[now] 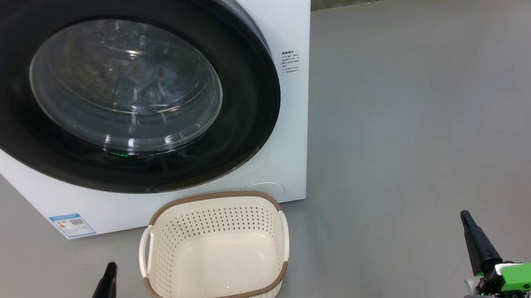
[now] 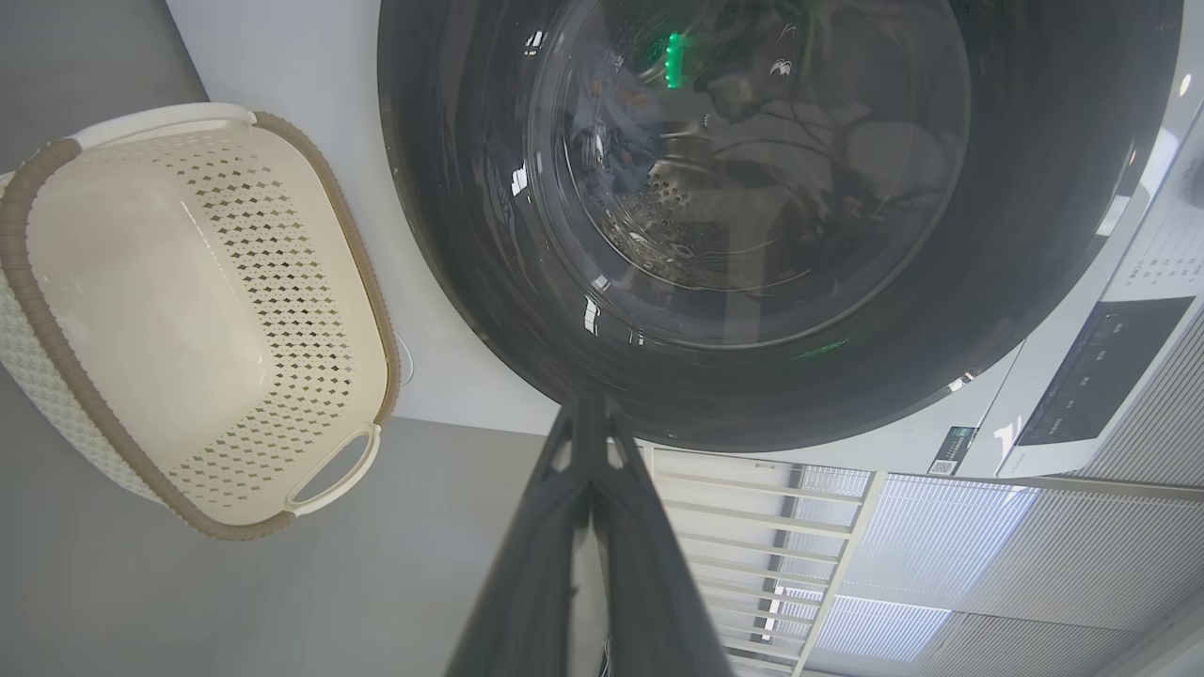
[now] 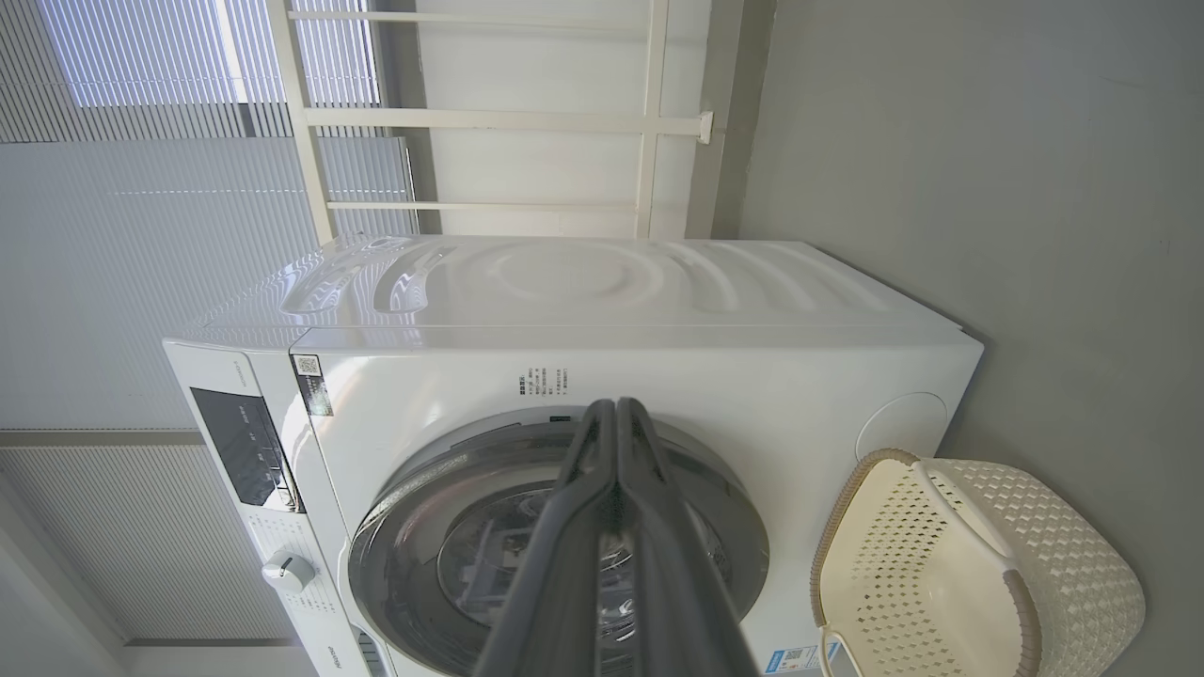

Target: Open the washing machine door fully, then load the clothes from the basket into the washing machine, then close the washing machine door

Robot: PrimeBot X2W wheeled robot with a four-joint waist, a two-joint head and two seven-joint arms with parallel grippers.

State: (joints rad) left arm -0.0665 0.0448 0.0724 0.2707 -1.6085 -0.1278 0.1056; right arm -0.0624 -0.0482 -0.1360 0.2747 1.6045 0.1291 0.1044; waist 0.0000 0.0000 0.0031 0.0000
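Cream basket [image 1: 214, 216] stands on the near side of the washing machine [image 1: 285, 26], its bare bottom showing. The clothes [image 1: 151, 89] lie in the drum [image 2: 663, 202] (blue, seen through the window) behind the closed washing machine door [image 1: 245, 122]. Left gripper [image 2: 588, 414] and right gripper [image 3: 616, 406] are pinched together, holding nothing.

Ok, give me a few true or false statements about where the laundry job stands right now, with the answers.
1. The washing machine door is shut. True.
2. The basket holds a pile of clothes. False: it is empty, and the clothes show through the door's glass, inside the drum.
3. The left gripper grips the basket's handle. False: it is shut on nothing and hangs apart from the basket.
4. The basket stands on the floor in front of the washing machine. True.
5. The right gripper is shut and holds nothing. True.
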